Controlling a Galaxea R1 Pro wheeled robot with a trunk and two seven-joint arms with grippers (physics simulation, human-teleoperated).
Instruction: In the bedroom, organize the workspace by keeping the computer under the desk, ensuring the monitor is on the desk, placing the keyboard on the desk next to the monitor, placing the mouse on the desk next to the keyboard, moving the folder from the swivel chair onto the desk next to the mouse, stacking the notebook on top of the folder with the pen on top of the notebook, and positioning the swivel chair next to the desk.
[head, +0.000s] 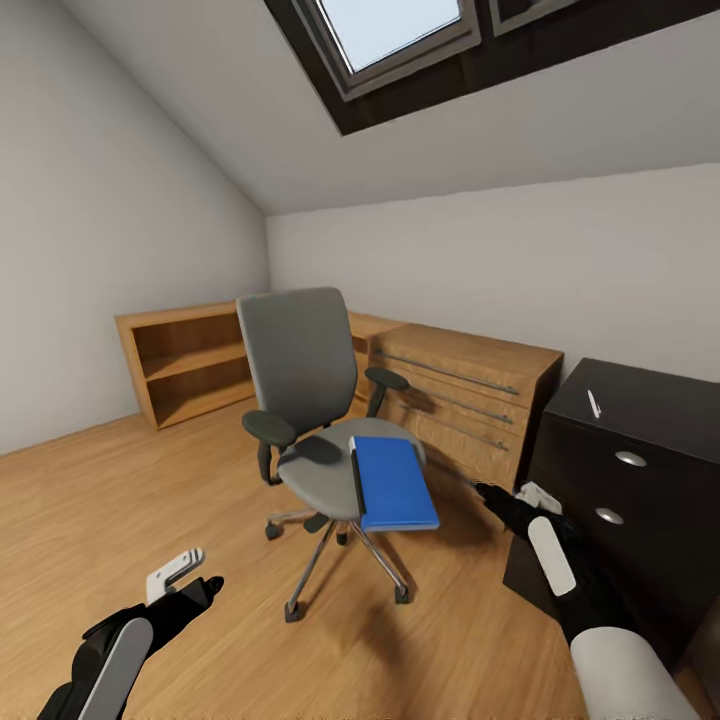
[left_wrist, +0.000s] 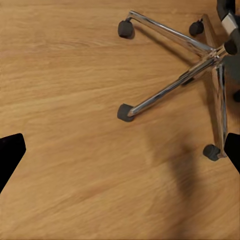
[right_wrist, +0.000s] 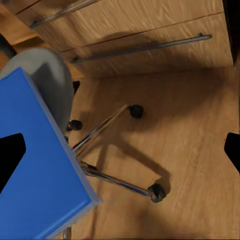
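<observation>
The folder (head: 393, 483) lies on the swivel chair (head: 300, 380), left of the desk (head: 640, 450).

Blue folder (head: 392, 484) lies flat on the grey swivel chair (head: 300, 370) seat.

Pale grey walls (head: 100, 220) meet a sloped ceiling with a skylight (head: 395, 30); oak plank floor (head: 120, 500), open oak shelf (head: 190, 365), oak drawer cabinet (head: 465, 395).
</observation>
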